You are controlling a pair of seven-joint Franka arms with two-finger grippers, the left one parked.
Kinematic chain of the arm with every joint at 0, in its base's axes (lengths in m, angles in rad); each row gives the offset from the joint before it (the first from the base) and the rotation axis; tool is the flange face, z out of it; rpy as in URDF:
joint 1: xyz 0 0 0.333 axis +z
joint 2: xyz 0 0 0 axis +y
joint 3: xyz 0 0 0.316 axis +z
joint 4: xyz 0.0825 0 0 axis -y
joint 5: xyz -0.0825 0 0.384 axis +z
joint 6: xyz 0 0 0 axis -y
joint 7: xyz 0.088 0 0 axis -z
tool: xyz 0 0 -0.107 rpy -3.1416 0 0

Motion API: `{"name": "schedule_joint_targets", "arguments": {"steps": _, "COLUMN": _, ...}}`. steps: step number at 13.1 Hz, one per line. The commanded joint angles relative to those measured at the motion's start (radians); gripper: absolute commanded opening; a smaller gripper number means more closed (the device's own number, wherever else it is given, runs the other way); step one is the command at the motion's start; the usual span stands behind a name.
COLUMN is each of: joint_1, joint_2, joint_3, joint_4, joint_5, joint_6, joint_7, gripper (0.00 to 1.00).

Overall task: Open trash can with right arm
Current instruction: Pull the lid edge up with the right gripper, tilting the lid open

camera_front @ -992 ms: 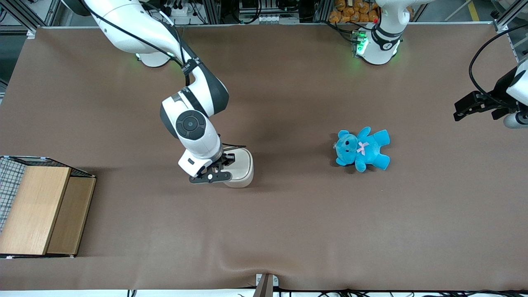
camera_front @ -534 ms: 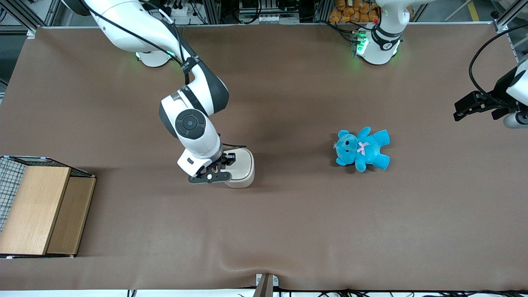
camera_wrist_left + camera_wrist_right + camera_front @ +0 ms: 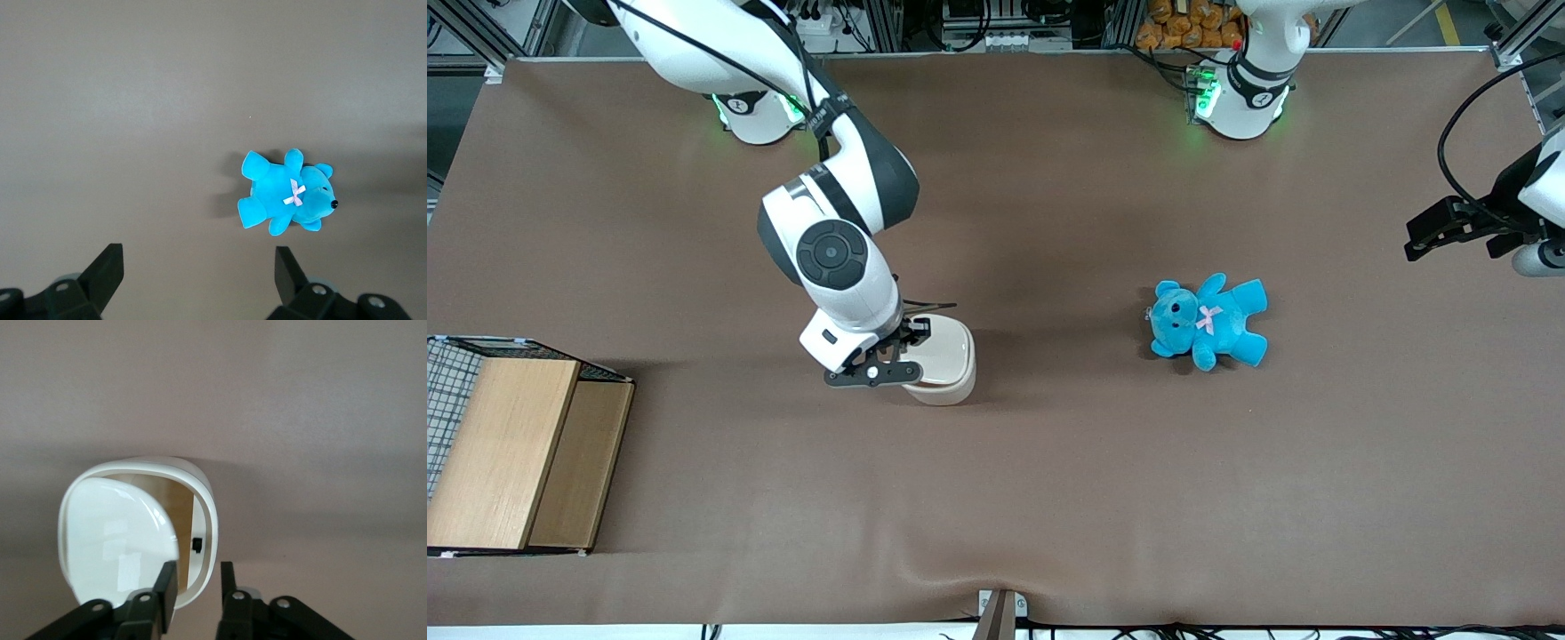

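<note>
right wrist view: claw (image 3: 194, 583) straddles trash can (image 3: 137, 533) rim, lid ajar.

The front view looks steeply down from high above the table (image 3: 1049, 498), taking in its whole brown top; the right arm (image 3: 831, 258) reaches in from 11 o'clock. The right wrist view looks close down past the gripper (image 3: 194, 585), its narrowly parted fingers framing the trash can (image 3: 137, 537), which the front view shares near centre (image 3: 947, 360), gripper (image 3: 871, 373) beside it. The left wrist view hangs farther off, facing down on the blue teddy (image 3: 287, 197), which the front view shows at 3 o'clock (image 3: 1209, 322).
</note>
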Motion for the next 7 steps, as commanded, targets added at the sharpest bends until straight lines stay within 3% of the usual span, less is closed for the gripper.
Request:
{"name": "schedule_joint_targets", "arguments": {"steps": 1, "joint_1": -0.055, "joint_2": -0.071, "joint_3": 0.004, "joint_4": 0.013, "joint_5": 0.048, "joint_6": -0.077, "joint_7": 0.005, "gripper": 0.56}}
{"name": "schedule_joint_targets", "arguments": {"steps": 3, "joint_1": -0.069, "joint_2": -0.116, "joint_3": 0.001, "joint_4": 0.032, "joint_5": 0.047, "joint_6": -0.114, "joint_7": 0.005, "gripper": 0.84}}
{"name": "schedule_joint_targets", "arguments": {"steps": 5, "joint_1": -0.084, "joint_2": -0.160, "joint_3": -0.004, "joint_4": 0.033, "joint_5": 0.033, "joint_6": -0.147, "joint_7": 0.002, "gripper": 1.00}}
{"name": "schedule_joint_targets", "arguments": {"steps": 7, "joint_1": -0.140, "joint_2": -0.211, "joint_3": -0.002, "joint_4": 0.033, "joint_5": 0.034, "joint_6": -0.183, "joint_7": -0.059, "gripper": 1.00}}
